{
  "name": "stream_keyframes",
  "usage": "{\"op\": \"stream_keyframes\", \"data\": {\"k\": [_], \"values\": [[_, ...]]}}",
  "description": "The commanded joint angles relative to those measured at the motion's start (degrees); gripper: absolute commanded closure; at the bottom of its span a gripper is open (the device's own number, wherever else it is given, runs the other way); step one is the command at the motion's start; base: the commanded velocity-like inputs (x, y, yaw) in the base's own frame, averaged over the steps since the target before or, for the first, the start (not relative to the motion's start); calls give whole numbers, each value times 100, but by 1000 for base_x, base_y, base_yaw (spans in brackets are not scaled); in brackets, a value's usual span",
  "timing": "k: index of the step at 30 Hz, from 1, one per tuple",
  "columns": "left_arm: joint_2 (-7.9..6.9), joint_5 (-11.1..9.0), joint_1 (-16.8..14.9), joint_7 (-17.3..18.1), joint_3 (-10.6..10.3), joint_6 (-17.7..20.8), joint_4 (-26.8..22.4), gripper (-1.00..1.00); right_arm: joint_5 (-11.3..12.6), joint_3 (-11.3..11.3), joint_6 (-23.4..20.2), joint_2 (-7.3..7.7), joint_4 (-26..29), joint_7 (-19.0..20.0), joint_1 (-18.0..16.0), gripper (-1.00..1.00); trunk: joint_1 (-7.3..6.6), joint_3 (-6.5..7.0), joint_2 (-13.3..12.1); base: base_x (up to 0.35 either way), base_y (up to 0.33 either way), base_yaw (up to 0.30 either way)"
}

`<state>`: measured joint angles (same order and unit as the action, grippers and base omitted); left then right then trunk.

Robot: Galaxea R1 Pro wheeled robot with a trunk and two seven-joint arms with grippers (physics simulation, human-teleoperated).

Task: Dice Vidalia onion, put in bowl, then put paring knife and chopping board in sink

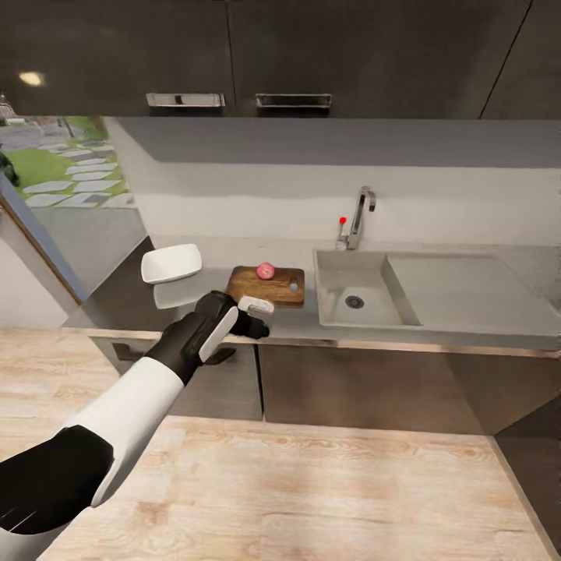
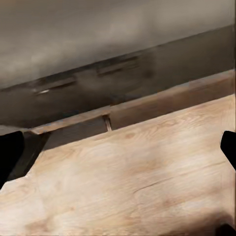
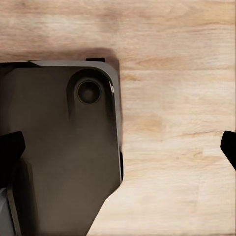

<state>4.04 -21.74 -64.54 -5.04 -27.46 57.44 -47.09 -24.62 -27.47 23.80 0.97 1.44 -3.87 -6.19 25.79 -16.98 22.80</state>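
The pinkish round Vidalia onion (image 1: 266,270) sits on the dark brown chopping board (image 1: 273,290), which lies on the countertop (image 1: 467,331) just left of the sink (image 1: 343,273). A white squarish bowl (image 1: 171,262) stands left of the board. My left gripper (image 1: 257,313) hovers at the counter's front edge, just before the board's near left corner. In the left wrist view my left gripper (image 2: 118,152) is open, with its dark fingertips (image 2: 10,157) wide apart over floor and cabinet fronts. My right gripper (image 3: 118,147) is open too, above my base. I cannot make out the paring knife.
A chrome tap (image 1: 360,214) with a red knob stands behind the basin, and the flat drainboard (image 1: 467,288) runs to the right. Dark wall cabinets (image 1: 312,47) hang above. Wooden floor (image 1: 327,499) lies in front of the lower cabinets. My dark base (image 3: 59,147) is below the right wrist.
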Motion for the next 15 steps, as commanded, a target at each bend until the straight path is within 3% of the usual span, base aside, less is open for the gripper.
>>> {"op": "stream_keyframes", "data": {"k": [1,6,8,9,12,15], "values": [[1,-63,-6,-52,-14,15,33,-100,-60,-30,19,0,-8,-35,-5,-100,0,-11,12,-334,0,0],[30,-67,-6,-31,-21,3,277,-100,-60,-37,19,0,-4,-31,-5,-100,0,-11,12,-334,0,0],[57,-67,-6,-16,-22,-8,486,-100,-60,-41,20,0,-1,-26,-5,-100,0,-11,12,-244,0,0],[94,-67,-6,-2,-22,-71,825,-100,-60,-49,23,9,17,-17,-5,-100,0,-11,12,-89,0,0],[167,-76,-3,7,-26,-538,1353,-100,-62,-54,31,49,55,-12,-5,-100,0,-11,12,-41,0,0],[259,-83,1,46,-43,-1629,2440,-100,-56,-69,61,167,140,0,-5,-100,0,-11,12,-13,0,0]]}}
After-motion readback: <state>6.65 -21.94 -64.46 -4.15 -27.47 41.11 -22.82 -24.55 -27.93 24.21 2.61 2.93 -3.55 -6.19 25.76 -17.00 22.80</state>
